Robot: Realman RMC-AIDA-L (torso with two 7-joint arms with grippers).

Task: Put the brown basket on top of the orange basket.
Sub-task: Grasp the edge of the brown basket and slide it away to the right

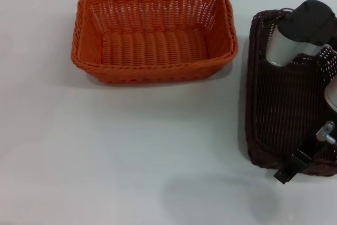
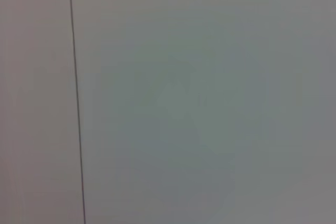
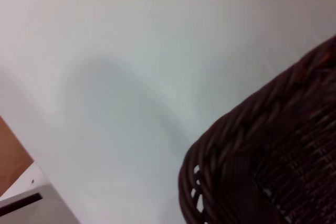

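The orange basket (image 1: 154,34) stands empty on the white table at the back, left of centre. The brown basket (image 1: 287,104) stands at the right edge of the head view, apart from the orange one. My right arm reaches over the brown basket, and my right gripper (image 1: 294,165) is down at the basket's near rim. The right wrist view shows a braided corner of the brown basket's rim (image 3: 247,145) close up. My left gripper is not in any view.
The white table (image 1: 131,151) stretches in front of both baskets. The left wrist view shows only the pale surface with a thin dark seam (image 2: 77,98). A wood-coloured patch (image 3: 10,156) and a grey edge lie beyond the table in the right wrist view.
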